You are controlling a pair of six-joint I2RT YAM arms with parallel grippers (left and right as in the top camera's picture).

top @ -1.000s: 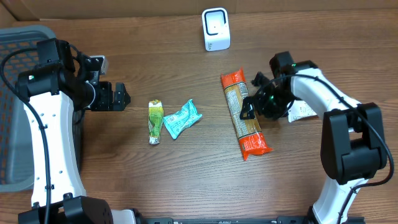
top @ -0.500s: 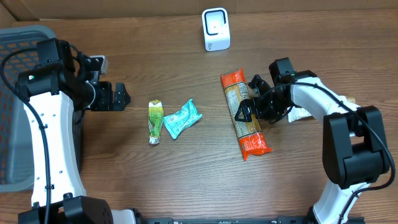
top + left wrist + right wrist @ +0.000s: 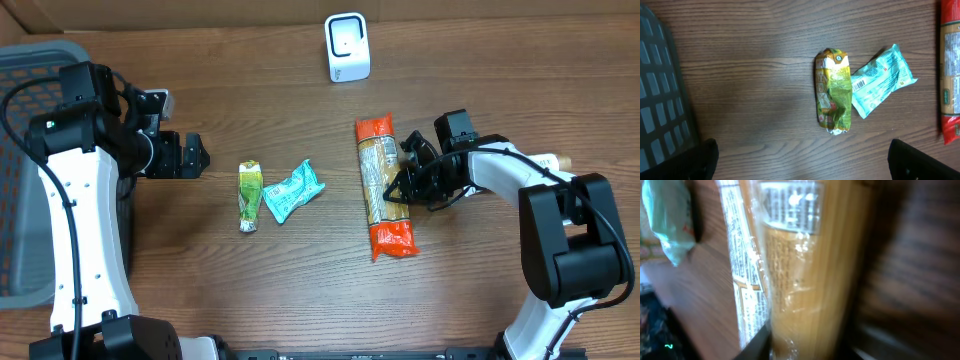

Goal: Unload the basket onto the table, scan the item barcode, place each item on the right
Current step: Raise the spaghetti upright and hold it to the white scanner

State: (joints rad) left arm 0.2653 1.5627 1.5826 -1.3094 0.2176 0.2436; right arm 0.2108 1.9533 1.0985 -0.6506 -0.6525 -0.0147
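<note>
Overhead: spaghetti packet (image 3: 385, 190) lies lengthwise on the bench (image 3: 300, 290), below and right of the white scanner (image 3: 347, 47). Right tool (image 3: 402, 186) pinches the packet at its middle from the right side. Left tool (image 3: 196, 154) is spread, beside the grey basket (image 3: 25, 70).

Left wrist: left tool (image 3: 802, 146) is spread wide with only bare wood between. Green packet (image 3: 834, 92) touches teal packet (image 3: 880, 85). The spaghetti packet (image 3: 951, 65) is at the right edge.

Right wrist: spaghetti packet (image 3: 800, 270) fills the middle of the frame, blurred and very close, with dark tool parts on either side.
</note>
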